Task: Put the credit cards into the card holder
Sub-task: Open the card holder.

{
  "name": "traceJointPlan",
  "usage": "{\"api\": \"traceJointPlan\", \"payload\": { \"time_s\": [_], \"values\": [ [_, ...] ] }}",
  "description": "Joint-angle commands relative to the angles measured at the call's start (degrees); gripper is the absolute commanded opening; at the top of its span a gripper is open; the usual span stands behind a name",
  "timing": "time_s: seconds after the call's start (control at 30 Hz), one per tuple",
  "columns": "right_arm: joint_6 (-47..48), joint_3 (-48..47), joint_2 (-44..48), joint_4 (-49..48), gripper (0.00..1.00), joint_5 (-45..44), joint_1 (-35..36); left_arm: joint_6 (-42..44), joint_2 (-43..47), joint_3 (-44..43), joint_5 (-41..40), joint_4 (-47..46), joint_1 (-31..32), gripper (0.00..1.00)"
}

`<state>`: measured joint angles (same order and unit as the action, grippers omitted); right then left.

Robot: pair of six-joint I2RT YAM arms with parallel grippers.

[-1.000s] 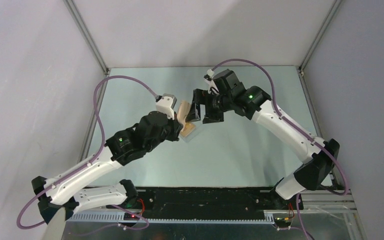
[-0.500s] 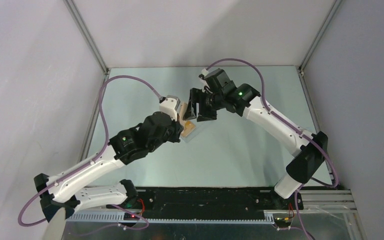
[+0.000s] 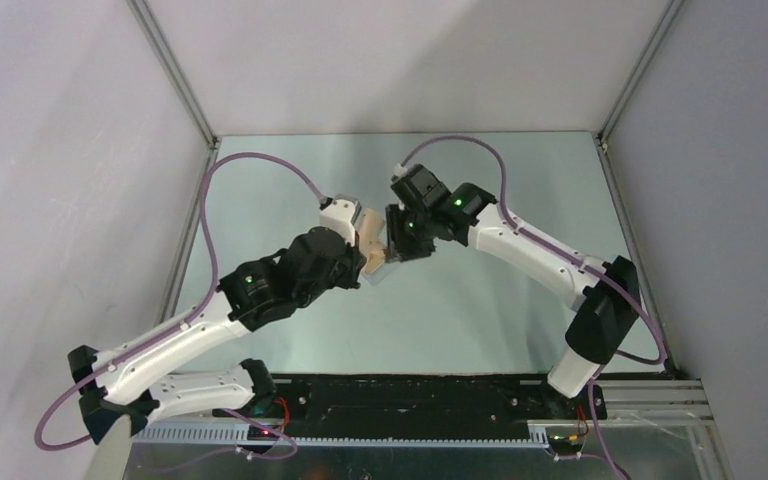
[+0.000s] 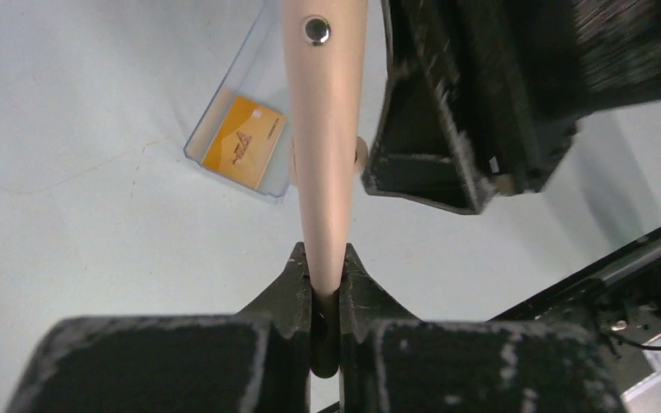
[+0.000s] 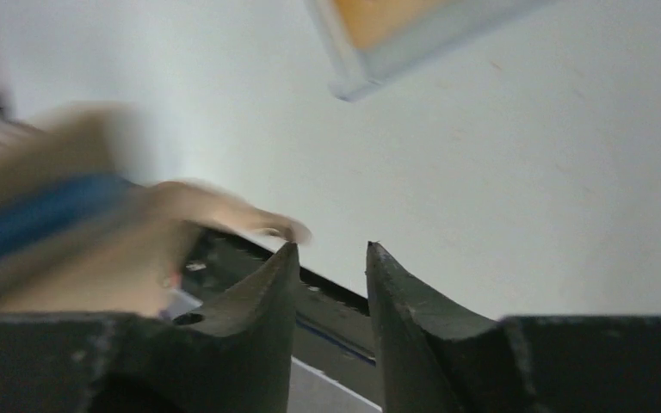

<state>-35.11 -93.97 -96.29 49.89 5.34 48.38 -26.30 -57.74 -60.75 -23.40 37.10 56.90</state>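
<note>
The card holder (image 4: 323, 129), a tan wallet with a small snap, is held edge-on above the table, my left gripper (image 4: 325, 274) shut on its lower edge. In the top view the card holder (image 3: 371, 238) sits between both grippers. My right gripper (image 5: 331, 249) is close beside it, fingers apart by a narrow gap with nothing between them; its left fingertip is near the wallet's tan flap (image 5: 250, 211), where blue lining shows. One orange credit card (image 4: 244, 142) lies in a clear box on the table below.
The clear plastic box (image 4: 224, 82) lies on the pale table under the two grippers, also seen in the right wrist view as a clear box (image 5: 447, 39). The right gripper's black body (image 4: 473, 103) crowds the wallet's right side. Frame posts line the table's sides.
My right arm has come down beside the card holder and its jaws have narrowed from wide open. The left arm and the held wallet have hardly moved.
</note>
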Motion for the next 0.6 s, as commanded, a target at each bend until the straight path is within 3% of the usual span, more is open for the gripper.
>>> {"api": "traceJointPlan", "payload": {
  "time_s": [0.0,0.17,0.27,0.33,0.37,0.5,0.57],
  "values": [
    [1.3,8.4,3.0,5.0,0.36,-8.9,-2.0,-2.5,3.2,-1.9,-1.9,-4.7,0.4,0.00],
    [2.7,14.5,8.0,3.4,0.36,-6.5,-6.5,-4.8,4.7,-0.5,1.1,-7.2,-0.1,0.00],
    [4.3,16.4,13.8,0.5,0.39,1.5,-11.5,-7.6,5.4,2.1,7.9,-9.9,-2.4,0.00],
    [5.3,18.7,18.6,-3.0,0.46,9.5,-15.1,-10.5,5.9,4.4,13.0,-14.1,-4.8,0.00],
    [5.2,20.4,20.2,-5.8,0.55,15.1,-16.4,-11.9,6.0,5.5,15.4,-14.9,-6.0,0.00],
    [2.8,22.5,26.9,-10.5,0.74,26.0,-20.4,-13.6,5.3,6.4,18.0,-17.0,-7.1,0.00],
    [1.1,22.6,26.9,-12.0,0.77,29.0,-20.3,-13.9,4.6,6.4,18.7,-17.3,-7.1,0.00]
  ]
}}
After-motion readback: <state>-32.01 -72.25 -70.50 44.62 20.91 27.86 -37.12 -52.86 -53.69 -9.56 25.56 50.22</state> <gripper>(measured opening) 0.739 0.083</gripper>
